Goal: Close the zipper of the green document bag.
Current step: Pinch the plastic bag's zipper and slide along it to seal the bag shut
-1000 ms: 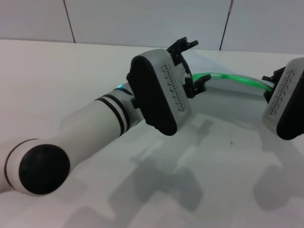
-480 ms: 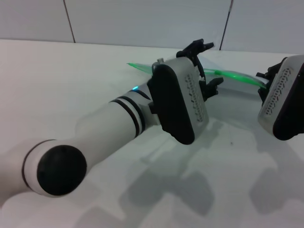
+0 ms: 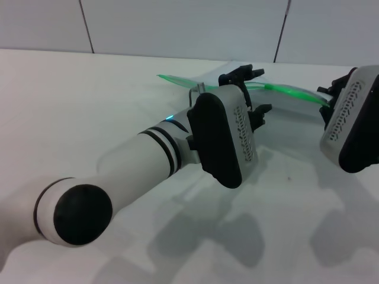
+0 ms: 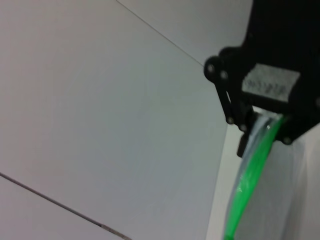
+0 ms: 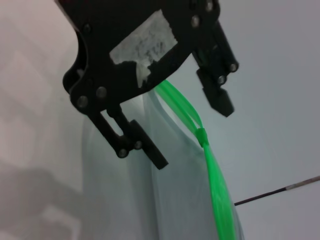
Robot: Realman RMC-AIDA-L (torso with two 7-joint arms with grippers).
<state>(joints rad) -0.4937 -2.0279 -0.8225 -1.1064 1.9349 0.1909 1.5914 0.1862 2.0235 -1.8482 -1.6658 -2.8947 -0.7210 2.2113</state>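
Observation:
The green document bag (image 3: 288, 105) hangs raised above the white table, a translucent pouch with the bright green zipper (image 3: 284, 91) along its upper edge. My right gripper (image 3: 329, 102) is shut on the zipper's right end, as the left wrist view shows (image 4: 260, 125). My left gripper (image 3: 263, 90) stands open astride the zipper near its middle. The right wrist view shows the left gripper (image 5: 194, 137) with its fingers apart and the small slider tab (image 5: 201, 135) in the gap between them, untouched. The zipper's left end (image 3: 172, 79) pokes out beyond the left arm.
The white table (image 3: 89, 100) spreads all around, with a pale panelled wall (image 3: 177, 23) behind. My left forearm (image 3: 136, 165) crosses the middle of the head view and hides the bag's lower left part.
My left arm swung right along the zipper, then eased slightly back left. The zipper's left end came into view. The right gripper rose a little, still holding.

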